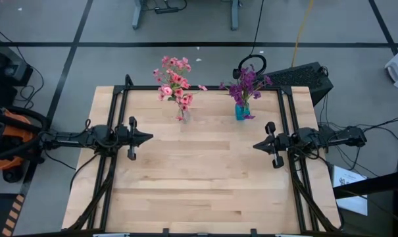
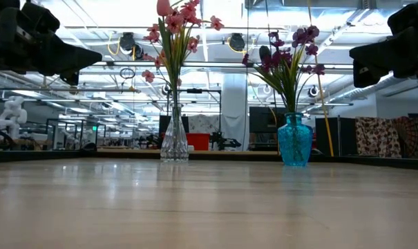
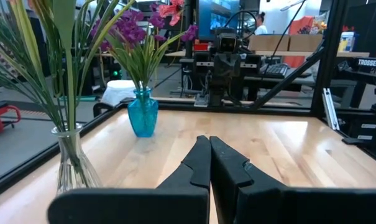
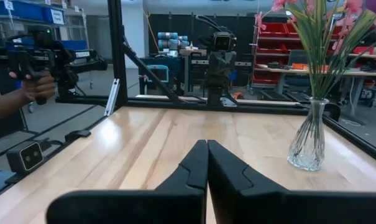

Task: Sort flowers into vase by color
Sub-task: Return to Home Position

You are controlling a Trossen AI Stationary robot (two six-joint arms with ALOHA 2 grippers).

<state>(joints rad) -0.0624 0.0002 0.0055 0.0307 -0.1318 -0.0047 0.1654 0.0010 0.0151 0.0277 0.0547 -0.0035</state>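
Robotics lab, plain as day: the left gripper (image 1: 148,137) and right gripper (image 1: 256,145) reach in on dark arms from a black frame (image 1: 205,88) set round a pale wooden table (image 1: 199,184). Grey floor, black tape lines (image 1: 185,45) across it, cables (image 1: 376,122) trailing off the right side. Looking level across the table, there are exposed pipes and strip lights (image 2: 222,31) overhead. Red parts bins (image 4: 268,37) on shelving, cardboard boxes (image 3: 287,42), and a person's hand (image 4: 37,86) gripping a black handheld device (image 4: 45,59).
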